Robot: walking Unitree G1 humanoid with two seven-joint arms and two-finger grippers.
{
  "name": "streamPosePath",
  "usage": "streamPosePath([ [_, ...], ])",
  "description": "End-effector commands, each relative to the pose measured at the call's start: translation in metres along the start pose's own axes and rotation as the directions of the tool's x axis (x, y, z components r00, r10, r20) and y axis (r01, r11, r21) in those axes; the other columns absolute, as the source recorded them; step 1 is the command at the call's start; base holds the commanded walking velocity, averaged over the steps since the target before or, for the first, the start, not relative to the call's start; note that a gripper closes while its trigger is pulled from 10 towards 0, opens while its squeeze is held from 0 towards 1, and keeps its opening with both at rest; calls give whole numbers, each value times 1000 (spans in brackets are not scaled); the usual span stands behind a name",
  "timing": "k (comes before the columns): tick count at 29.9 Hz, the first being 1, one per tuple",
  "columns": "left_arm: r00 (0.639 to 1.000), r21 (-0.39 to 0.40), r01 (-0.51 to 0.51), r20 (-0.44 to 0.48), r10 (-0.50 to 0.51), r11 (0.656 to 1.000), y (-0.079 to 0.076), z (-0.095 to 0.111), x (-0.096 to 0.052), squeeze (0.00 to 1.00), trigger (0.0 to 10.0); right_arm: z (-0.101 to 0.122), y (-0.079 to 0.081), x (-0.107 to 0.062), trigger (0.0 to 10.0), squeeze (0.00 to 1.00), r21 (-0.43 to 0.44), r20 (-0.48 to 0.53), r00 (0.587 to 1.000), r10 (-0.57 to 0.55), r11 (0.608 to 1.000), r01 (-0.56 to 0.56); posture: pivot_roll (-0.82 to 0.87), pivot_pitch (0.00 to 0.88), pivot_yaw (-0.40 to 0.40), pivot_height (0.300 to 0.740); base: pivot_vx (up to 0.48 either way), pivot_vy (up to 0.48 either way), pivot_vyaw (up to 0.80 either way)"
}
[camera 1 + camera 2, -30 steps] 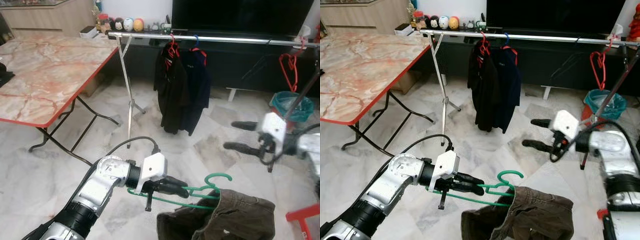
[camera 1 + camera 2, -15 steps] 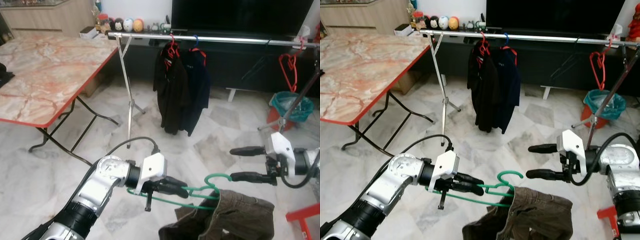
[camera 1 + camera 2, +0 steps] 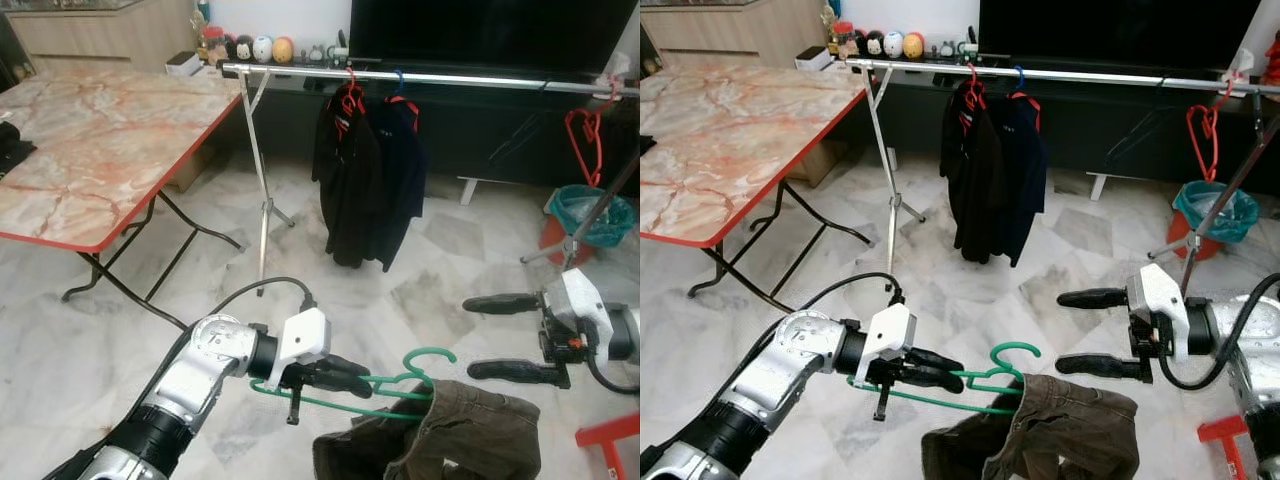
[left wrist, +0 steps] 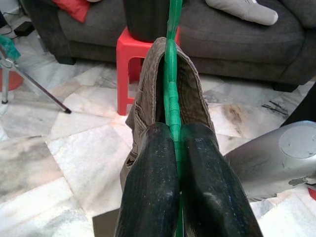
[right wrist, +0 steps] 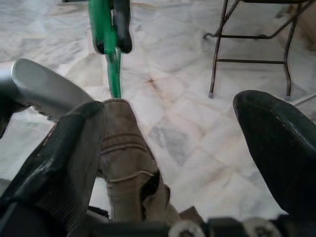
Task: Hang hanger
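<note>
The left tool [image 3: 352, 377] stays clamped on the green hanger [image 3: 400, 385], which carries brown trousers [image 3: 450, 440] low above the marble floor [image 3: 120, 340]. The right tool [image 3: 505, 337], fingers spread wide, has moved in beside the trousers. The clothes rail [image 3: 450, 78] stands well beyond.

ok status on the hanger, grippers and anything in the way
Left gripper shut on green hanger, brown garment draped on it. Right gripper open, beside the garment. Rail across the floor ahead, two dark garments and a red hanger on it.
</note>
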State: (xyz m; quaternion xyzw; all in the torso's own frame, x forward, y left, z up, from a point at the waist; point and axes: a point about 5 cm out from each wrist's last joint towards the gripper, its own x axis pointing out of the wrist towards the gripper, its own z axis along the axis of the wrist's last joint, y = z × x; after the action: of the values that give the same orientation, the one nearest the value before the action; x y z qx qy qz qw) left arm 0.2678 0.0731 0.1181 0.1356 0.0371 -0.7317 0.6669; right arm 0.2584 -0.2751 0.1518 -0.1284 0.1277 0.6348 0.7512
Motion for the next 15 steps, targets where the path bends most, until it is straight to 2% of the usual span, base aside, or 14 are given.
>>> streamPosePath([
  [1,1000,30,-8,24,8,1000,2,5,-1,0,10000,0,9,6,10000,0,-28,-53,996,78,996,-79,52,0,-18,740,0,0,0],
  [6,1000,30,-9,24,9,1000,2,4,-1,0,10000,-6,13,13,10000,0,-35,-85,991,105,993,-109,50,0,-20,740,0,0,0],
  [9,1000,31,-3,27,2,1000,2,5,0,0,10000,-11,18,24,10000,0,-60,-99,986,135,988,-141,54,0,-22,740,0,0,0],
  [15,1000,33,1,27,-1,999,1,5,0,0,10000,-12,19,29,10000,0,-84,-109,984,144,985,-153,55,0,-22,740,0,0,0],
])
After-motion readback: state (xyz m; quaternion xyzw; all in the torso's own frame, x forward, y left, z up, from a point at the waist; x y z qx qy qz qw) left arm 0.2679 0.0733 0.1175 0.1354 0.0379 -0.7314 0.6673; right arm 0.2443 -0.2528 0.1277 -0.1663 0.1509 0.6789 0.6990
